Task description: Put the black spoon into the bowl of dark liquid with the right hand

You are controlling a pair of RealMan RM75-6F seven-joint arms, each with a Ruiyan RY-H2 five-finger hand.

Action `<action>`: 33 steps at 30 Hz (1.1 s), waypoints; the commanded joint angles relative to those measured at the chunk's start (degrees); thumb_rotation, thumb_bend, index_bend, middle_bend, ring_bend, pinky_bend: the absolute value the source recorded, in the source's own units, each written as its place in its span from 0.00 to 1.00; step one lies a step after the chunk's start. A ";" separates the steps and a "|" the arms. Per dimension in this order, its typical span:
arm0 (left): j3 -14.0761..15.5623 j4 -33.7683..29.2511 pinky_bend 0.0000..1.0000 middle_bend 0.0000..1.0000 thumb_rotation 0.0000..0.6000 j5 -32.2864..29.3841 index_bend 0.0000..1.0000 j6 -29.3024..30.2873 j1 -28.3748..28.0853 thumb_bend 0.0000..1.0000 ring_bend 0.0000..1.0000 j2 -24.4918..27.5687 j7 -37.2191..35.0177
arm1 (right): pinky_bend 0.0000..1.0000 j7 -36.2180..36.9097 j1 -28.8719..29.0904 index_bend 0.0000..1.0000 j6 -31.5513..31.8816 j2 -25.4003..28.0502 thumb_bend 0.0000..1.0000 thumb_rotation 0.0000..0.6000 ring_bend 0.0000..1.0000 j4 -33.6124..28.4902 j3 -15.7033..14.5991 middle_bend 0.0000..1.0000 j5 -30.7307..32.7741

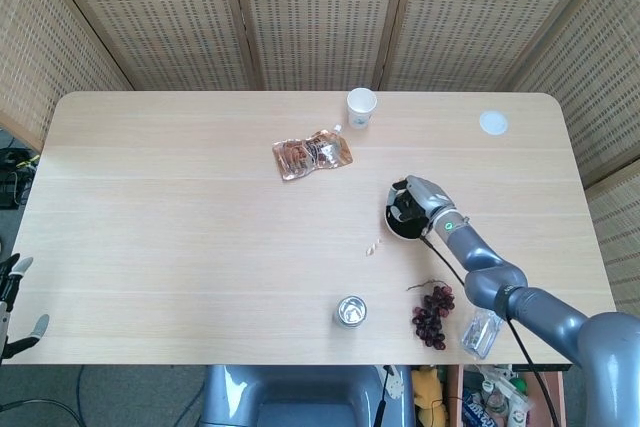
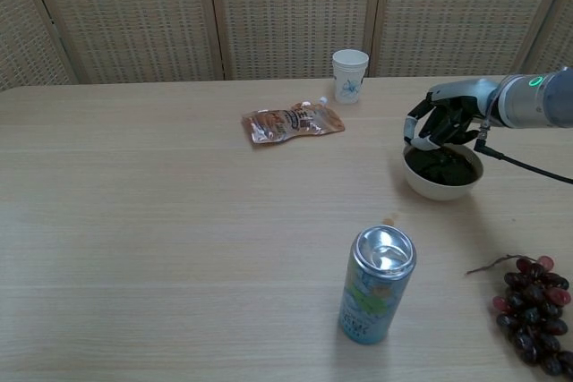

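Note:
The white bowl of dark liquid [image 2: 442, 187] stands at the table's right; in the head view the bowl [image 1: 392, 225] is half covered by my right hand. My right hand [image 2: 438, 123] hangs over the bowl's far left rim with its fingers curled in. They seem to pinch the black spoon [image 2: 440, 157], which is mostly hidden; only a dark shape shows reaching down into the liquid. From the head camera, my right hand [image 1: 417, 198] lies across the bowl's top. My left hand [image 1: 14, 304] hangs off the table's near left corner, fingers apart, holding nothing.
A paper cup [image 2: 349, 75] and a brown pouch [image 2: 292, 122] lie at the back. An opened can [image 2: 377, 297] stands near the front, with grapes [image 2: 533, 310] to its right. A white lid [image 1: 493, 123] and a clear plastic item [image 1: 480, 332] sit further right.

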 commanded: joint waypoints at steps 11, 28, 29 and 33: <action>-0.31 0.02 0.00 0.00 1.00 0.04 0.00 -0.40 -0.33 0.36 0.00 -0.19 0.11 | 1.00 1.29 -1.89 0.74 -2.06 4.01 0.78 1.00 0.93 -8.37 0.60 0.92 -0.52; -0.33 -1.32 0.00 0.00 1.00 -0.42 0.00 -0.56 -0.25 0.36 0.00 0.20 1.67 | 1.00 1.40 -1.73 0.74 -3.94 4.16 0.78 1.00 0.93 -5.33 0.88 0.92 -2.05; -0.29 -1.42 0.00 0.00 1.00 -0.50 0.00 -0.51 -0.14 0.36 0.00 0.22 1.65 | 1.00 1.30 -1.11 0.74 -4.37 3.71 0.78 1.00 0.93 -4.35 1.13 0.92 -2.38; -0.26 -1.44 0.00 0.00 1.00 -0.60 0.00 -0.53 -0.06 0.36 0.00 0.16 1.68 | 1.00 1.29 -0.46 0.74 -4.81 2.98 0.78 1.00 0.93 -3.30 1.48 0.92 -2.99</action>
